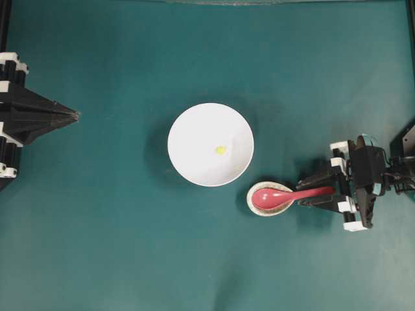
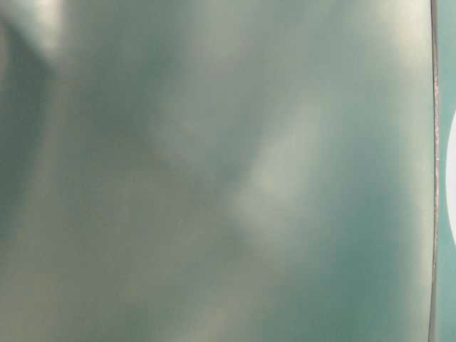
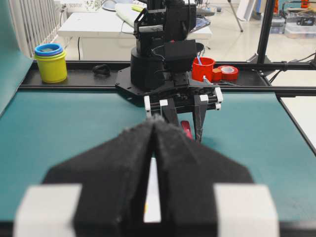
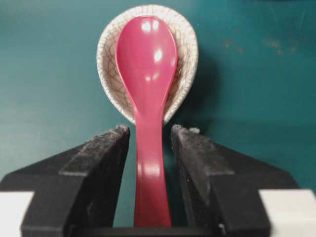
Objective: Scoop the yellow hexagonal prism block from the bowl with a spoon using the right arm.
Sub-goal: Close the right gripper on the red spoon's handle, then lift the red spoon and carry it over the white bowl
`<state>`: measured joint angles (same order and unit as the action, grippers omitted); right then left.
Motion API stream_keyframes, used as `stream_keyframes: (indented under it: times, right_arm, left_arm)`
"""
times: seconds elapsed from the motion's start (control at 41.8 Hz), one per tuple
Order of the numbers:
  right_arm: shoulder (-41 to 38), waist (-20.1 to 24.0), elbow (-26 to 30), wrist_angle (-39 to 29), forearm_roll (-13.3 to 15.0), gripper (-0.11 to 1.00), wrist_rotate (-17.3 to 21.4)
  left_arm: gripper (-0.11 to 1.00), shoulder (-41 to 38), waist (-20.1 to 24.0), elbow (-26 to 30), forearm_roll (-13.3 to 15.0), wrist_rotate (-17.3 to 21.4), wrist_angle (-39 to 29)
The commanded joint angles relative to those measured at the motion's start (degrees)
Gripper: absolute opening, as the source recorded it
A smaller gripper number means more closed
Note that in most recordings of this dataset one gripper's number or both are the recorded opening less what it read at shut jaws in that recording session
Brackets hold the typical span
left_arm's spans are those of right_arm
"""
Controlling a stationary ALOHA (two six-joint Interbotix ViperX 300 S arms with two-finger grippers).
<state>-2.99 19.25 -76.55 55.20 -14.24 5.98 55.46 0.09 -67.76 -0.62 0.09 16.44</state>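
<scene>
You've got the green tabletop (image 1: 97, 246) spread wide, and dead centre sits the white bowl (image 1: 194, 133), biggest dish on the field. At its four o'clock, just beside the rim, lies the small speckled cream dish (image 1: 254, 202), and the pink-red spoon (image 1: 285, 194) rests with its scoop in that dish, handle running out toward three o'clock.

Your right arm (image 1: 369, 172) is in at the three o'clock edge, and its claw (image 4: 150, 136) straddles the spoon handle. In the right wrist view the pads stand either side of the handle with a thin gap showing on each side, so the claw reads as open around it, not yet clamped.

Over at nine o'clock the left claw (image 1: 76, 115) sits parked, pads pressed together on nothing, well apart from the action.

Smallest of all: the yellow hexagonal prism block (image 1: 220, 149), lying inside the bowl, a touch toward four o'clock of the bowl's centre.

So you're at the grasp step, I'd say. The next move calls for closing squarely on the handle, lifting the scoop clear of the cream dish without dragging it, then swinging toward ten o'clock over the bowl rim and coming in low under that tiny block. Watch it; a piece that small could skate away from the scoop.
</scene>
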Motion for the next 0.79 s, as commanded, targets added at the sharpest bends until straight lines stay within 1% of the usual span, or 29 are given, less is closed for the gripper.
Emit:
stream_keyframes:
  times: [0.0,0.096,0.167,0.239,0.311,0.359,0.526,0.646,0.693,0.765]
  right_arm:
    - [0.3,0.2,0.6,-0.1,-0.2,0.48,-0.1]
    - [0.2,0.2,1.0,-0.2,-0.3,0.48,-0.1]
    - [0.3,0.2,1.1,-0.2,-0.4,0.45,-0.1]
    - [0.3,0.2,1.1,-0.2,-1.0,0.39,-0.1]
    - [0.3,0.2,1.1,-0.2,-1.3,0.29,-0.1]
    - [0.4,0.2,1.1,-0.2,-1.3,0.24,-0.1]
    - [3.1,0.2,1.7,-0.8,-1.3,0.24,-0.2]
    - [7.4,0.1,2.8,-5.8,-1.3,0.24,-1.0]
    - [9.5,-0.2,3.6,-9.0,-1.3,0.24,-1.2]
    - [12.9,-0.8,5.3,-15.5,-1.2,0.24,-2.1]
  left_arm:
    - [0.00,-0.4,0.0,1.5,-0.1,0.1,0.6]
    - [0.00,-0.4,0.1,1.5,-0.1,0.1,0.6]
    - [0.00,-0.4,0.0,1.5,-0.1,0.1,0.6]
    - [0.00,-0.4,0.0,1.5,-0.1,0.1,0.6]
    - [0.00,-0.4,0.1,1.5,0.0,0.1,0.6]
    - [0.00,-0.4,0.1,1.5,-0.1,0.1,0.6]
    - [0.00,-0.4,0.0,1.5,-0.1,0.2,0.6]
    - [0.00,-0.4,0.0,1.5,-0.1,0.1,0.5]
    - [0.00,-0.4,0.1,1.5,-0.1,0.1,0.6]
    - [0.00,-0.5,0.1,1.5,-0.1,0.1,0.6]
